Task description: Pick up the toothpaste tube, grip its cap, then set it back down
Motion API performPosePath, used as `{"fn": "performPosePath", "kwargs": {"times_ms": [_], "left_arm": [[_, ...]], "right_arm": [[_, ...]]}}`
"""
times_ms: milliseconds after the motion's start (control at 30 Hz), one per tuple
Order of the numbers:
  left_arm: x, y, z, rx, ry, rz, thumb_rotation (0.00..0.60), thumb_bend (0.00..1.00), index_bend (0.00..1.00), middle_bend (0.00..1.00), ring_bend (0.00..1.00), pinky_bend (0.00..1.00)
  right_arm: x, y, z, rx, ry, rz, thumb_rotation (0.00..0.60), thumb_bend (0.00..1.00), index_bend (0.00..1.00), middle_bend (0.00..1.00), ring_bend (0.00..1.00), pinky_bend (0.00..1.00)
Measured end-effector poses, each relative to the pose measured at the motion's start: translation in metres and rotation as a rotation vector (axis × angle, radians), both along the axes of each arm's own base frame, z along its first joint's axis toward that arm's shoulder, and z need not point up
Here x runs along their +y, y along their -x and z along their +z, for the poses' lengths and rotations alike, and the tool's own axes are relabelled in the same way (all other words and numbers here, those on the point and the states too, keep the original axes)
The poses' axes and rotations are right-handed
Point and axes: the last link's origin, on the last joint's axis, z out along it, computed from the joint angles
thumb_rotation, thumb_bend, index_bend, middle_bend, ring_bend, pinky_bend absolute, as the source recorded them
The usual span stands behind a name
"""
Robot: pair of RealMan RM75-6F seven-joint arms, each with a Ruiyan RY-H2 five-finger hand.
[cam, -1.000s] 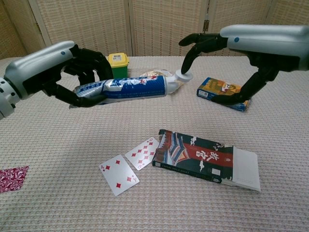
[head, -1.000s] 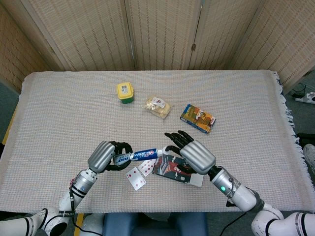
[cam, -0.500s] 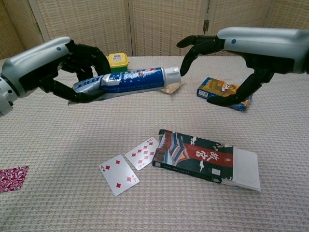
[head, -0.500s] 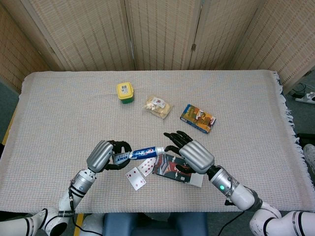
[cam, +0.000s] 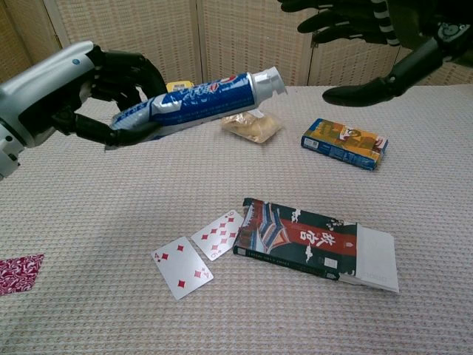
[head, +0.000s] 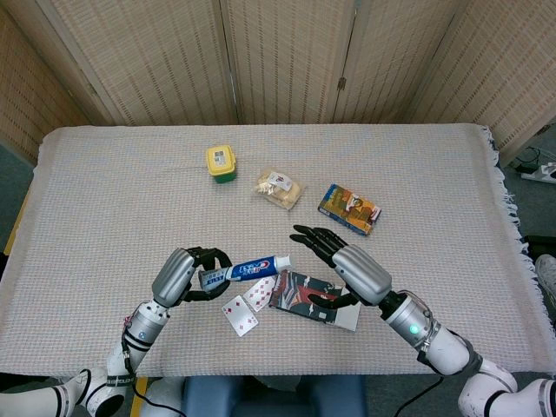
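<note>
Woven-cloth table; on it yellow-lidded tub, snack packet, blue box, book, two playing cards

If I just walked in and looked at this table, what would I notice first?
Probably the toothpaste tube held up in the air over the table by the robot's left hand, its white cap pointing to the right. Next, the right hand hanging open above it on the right, fingers spread and touching nothing. Below them lie two red playing cards beside a dark book.

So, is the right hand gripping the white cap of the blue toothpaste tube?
No, the right hand is open, clear of the cap.
</note>
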Motion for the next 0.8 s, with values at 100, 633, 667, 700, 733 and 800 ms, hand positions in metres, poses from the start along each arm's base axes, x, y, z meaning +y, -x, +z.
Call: {"fn": "performPosePath", "kwargs": {"times_ms": [100,633,667,700,733,800], "left_arm": [[-0.001,-0.003,0.0,-0.013,-0.01,-0.011,0.6,0.77,0.81,0.83,0.71,0.62],[-0.003,-0.016,-0.001,-0.077,-0.025,-0.024,0.6,0.77,0.81,0.83,0.71,0.62],[-0.004,-0.016,-0.001,-0.078,-0.025,-0.026,0.6,0.77,0.81,0.83,0.71,0.62],[-0.004,-0.017,-0.001,-0.079,-0.026,-0.027,0.6,0.77,0.81,0.83,0.71,0.62],[-0.004,-0.017,-0.001,-0.081,-0.026,-0.028,0.6,0.77,0.81,0.83,0.71,0.62],[-0.004,-0.018,0.0,-0.086,-0.028,-0.03,0.6,0.77,0.81,0.83,0.71,0.62]], "right_arm": [[-0.004,-0.003,-0.005,-0.072,-0.049,-0.013,0.593,0.27,0.0,0.0,0.0,0.0],[-0.017,-0.033,-0.042,-0.308,-0.183,0.004,0.58,0.27,0.0,0.0,0.0,0.0],[-0.017,-0.034,-0.043,-0.32,-0.187,0.004,0.581,0.27,0.0,0.0,0.0,0.0],[-0.018,-0.035,-0.045,-0.336,-0.192,0.003,0.581,0.27,0.0,0.0,0.0,0.0],[-0.018,-0.036,-0.045,-0.345,-0.197,0.002,0.581,0.27,0.0,0.0,0.0,0.0],[-0.018,-0.038,-0.046,-0.366,-0.208,0.002,0.58,0.27,0.0,0.0,0.0,0.0]]}}
